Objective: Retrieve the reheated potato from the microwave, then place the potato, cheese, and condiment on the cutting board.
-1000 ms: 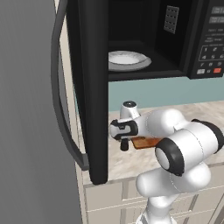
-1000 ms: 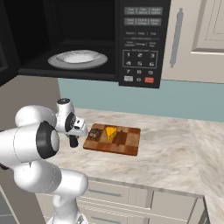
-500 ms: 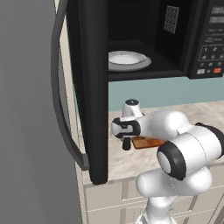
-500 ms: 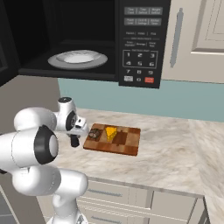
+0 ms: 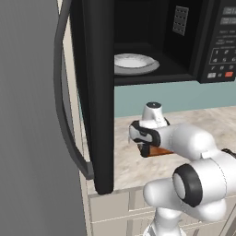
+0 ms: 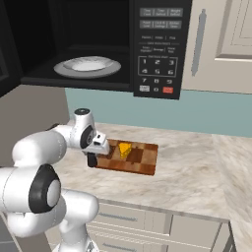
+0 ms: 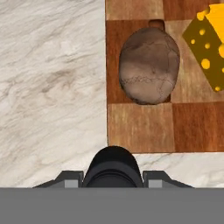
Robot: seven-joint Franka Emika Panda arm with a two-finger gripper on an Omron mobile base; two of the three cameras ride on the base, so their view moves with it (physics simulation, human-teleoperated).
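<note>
The gripper (image 6: 92,160) pinches the black condiment (image 7: 113,168) upright between its fingertips, just over the marble counter (image 6: 197,172) at the near left corner of the checkered cutting board (image 6: 142,157). On the board lies the grey-brown potato (image 7: 149,65), with the yellow cheese (image 6: 125,149) wedge just to its right. Above, the microwave (image 6: 157,44) stands with its door (image 5: 94,92) swung open and a white plate (image 6: 87,66) inside.

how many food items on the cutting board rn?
2. The potato lies near the edge of the cutting board, and the cheese sits just beside it. The arm hides part of the board in both base views.
</note>
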